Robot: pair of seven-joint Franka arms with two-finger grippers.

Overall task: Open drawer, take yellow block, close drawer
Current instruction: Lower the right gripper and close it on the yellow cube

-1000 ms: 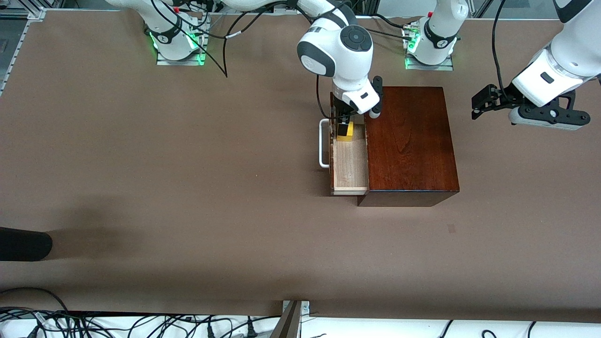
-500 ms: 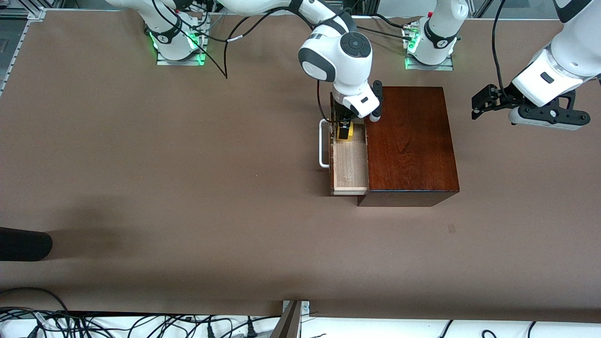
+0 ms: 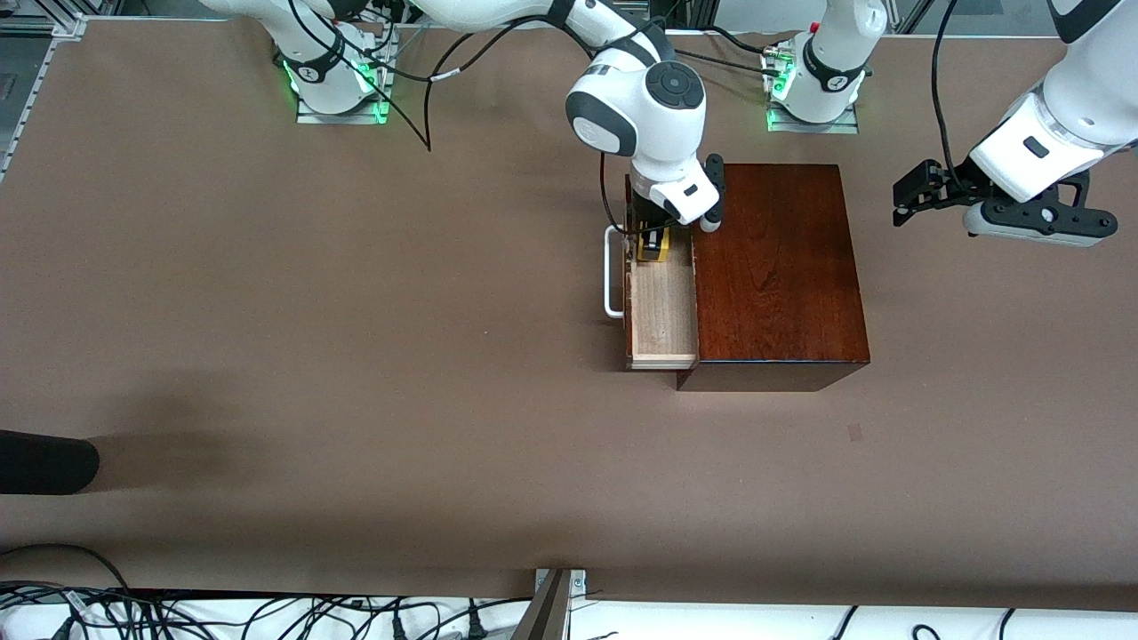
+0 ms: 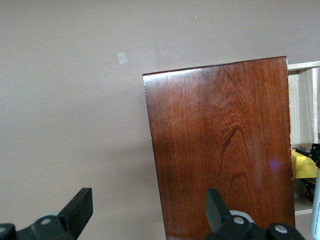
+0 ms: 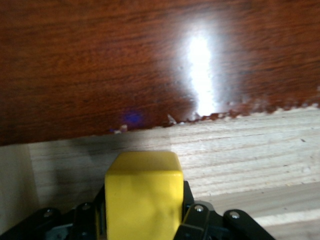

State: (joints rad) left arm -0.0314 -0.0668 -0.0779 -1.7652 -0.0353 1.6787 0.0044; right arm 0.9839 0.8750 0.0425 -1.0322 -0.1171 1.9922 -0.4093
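1. Down inside the drawer, pulled partway out of the dark mahogany box with pale wood tray exposed and white handle facing the right arm's end of the worktop.
2. Reaching in from the base at the upper part of the front view: right pincer, lowered into the drawer end farther from the front camera.
3. Clamped between the right pincer's fingers: the yellow block, bright faces showing between the dark pads, top face filling the lower middle of the right wrist view.
4. Just above the pale drawer floor, close beside the glossy box edge in that wrist view; cannot tell whether block touches the floor or hangs slightly clear.
5. Hanging over bare worktop toward the left arm's end, well apart from the box: left pincer, waiting, fingers spread wide with nothing between them.
6. Seen from the left wrist: box top, a strip of open drawer and a sliver of yellow at the edge.
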